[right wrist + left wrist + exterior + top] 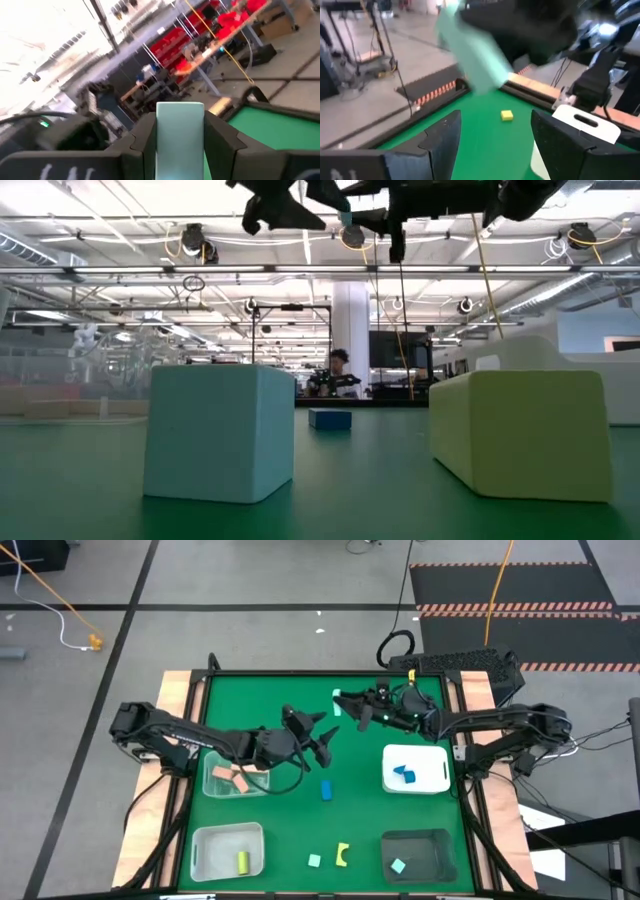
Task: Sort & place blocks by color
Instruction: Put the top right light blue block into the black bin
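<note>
Overhead, right gripper (180, 131) clamps a teal block (180, 137); left gripper (325, 738) gapes alongside.

Both arms reach inward, raised over the tabletop's far half. The left end effector (327, 736) gapes open; the right end effector (341, 701) is clamped.

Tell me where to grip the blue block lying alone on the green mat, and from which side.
Probably the middle of the blue block, pinching its two long sides, coming straight down from above. It lies flat and elongated, with bare mat all around, so there should be room on both sides.
</note>
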